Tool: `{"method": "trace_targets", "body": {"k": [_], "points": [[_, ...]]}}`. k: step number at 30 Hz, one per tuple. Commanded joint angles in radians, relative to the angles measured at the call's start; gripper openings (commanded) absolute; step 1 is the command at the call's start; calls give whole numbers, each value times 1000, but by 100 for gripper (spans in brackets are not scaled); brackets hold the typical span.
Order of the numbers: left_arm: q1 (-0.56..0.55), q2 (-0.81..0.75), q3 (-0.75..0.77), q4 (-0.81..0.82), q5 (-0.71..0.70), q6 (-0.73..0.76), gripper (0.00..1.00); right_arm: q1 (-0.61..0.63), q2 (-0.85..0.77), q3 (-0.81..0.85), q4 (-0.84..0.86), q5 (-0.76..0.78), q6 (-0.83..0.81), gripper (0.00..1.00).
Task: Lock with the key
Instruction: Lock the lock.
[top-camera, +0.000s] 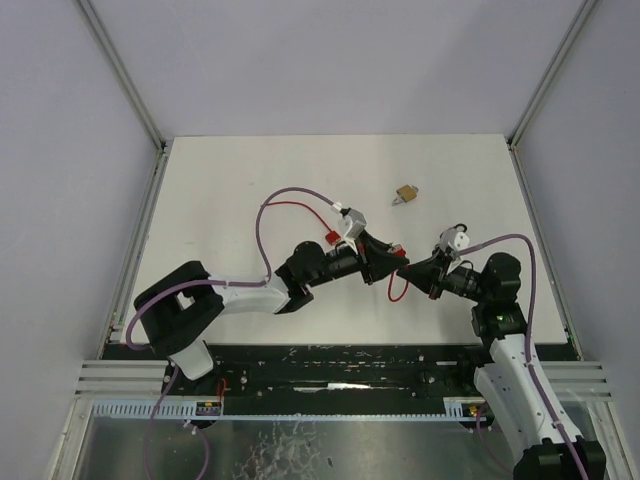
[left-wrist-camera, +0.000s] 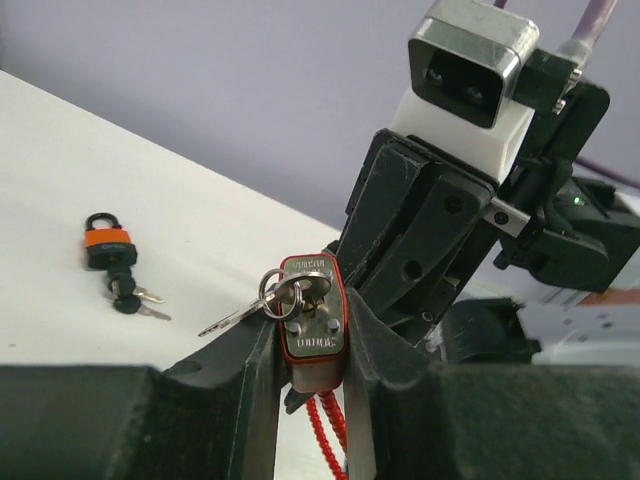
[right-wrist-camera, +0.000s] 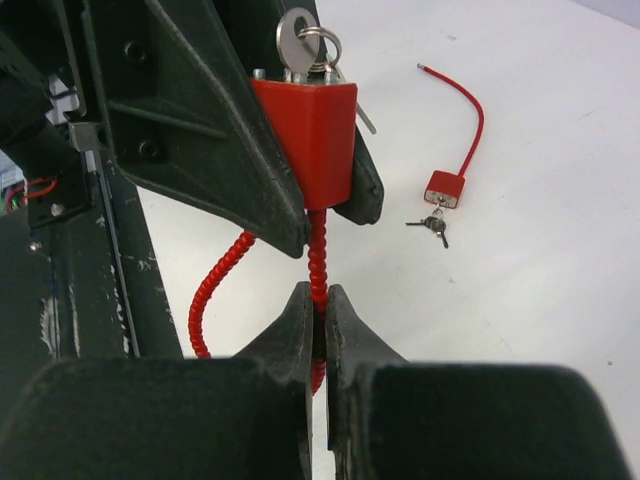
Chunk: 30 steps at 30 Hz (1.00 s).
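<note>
Holding stage; by my read the lock isn't locked yet. The left jaws clamp the red lock (left-wrist-camera: 312, 330) by its body, up off the tabletop (top-camera: 230, 170). It sits roughly midway between the left and right edges and closer to the near edge than the far one. The key (right-wrist-camera: 296, 38) is in the keyhole on the lock's end face, with the ring and a spare key hanging off it. The right jaws are pinched shut on the red cable (right-wrist-camera: 318, 265) just under the body, so nothing grips the key.

Done: lock lifted and steadied, key inserted.
Left: seat the cable end if it isn't already, then turn the key. That probably needs the right jaws off the cable first.

Hard to make out:
- Whether the cable end is fully home, because the left jaws cover the body's sides. One strand enters the bottom and the other curves down behind the right jaws.
- The key's angle, so I can't tell whether it's turned.
- The lock in the overhead view, where the arms hide nearly all of it.

Also on the tabletop are an orange padlock (left-wrist-camera: 107, 245) with keys, toward the right side, and a second red cable lock (right-wrist-camera: 447, 187) with keys. Both are well apart from the jaws.
</note>
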Motion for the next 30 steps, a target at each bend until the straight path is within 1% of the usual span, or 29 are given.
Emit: {"method": "trace_targets", "body": {"k": [1, 4, 6, 12, 21, 24, 27, 30], "points": [[-41, 33, -49, -68, -19, 254, 0, 4, -34, -50, 292, -93, -34, 0], [-53, 53, -51, -69, -11, 378, 0, 5, -9, -128, 444, -113, -21, 0], [-65, 65, -50, -71, 3, 441, 0, 8, 13, -165, 514, -104, -26, 0], [-70, 102, -78, 2, 32, 517, 0, 18, 70, -173, 509, -93, -84, 0], [-71, 158, -79, 14, 38, 600, 0, 32, 85, -177, 401, -118, -237, 0], [-71, 172, -87, 29, 37, 605, 0, 32, 97, -171, 334, -135, -324, 0], [-71, 195, -108, 71, 46, 615, 0, 32, 100, -154, 202, -178, -460, 0], [-71, 220, -109, 96, 41, 627, 0, 32, 106, -152, 176, -181, -494, 0]]}}
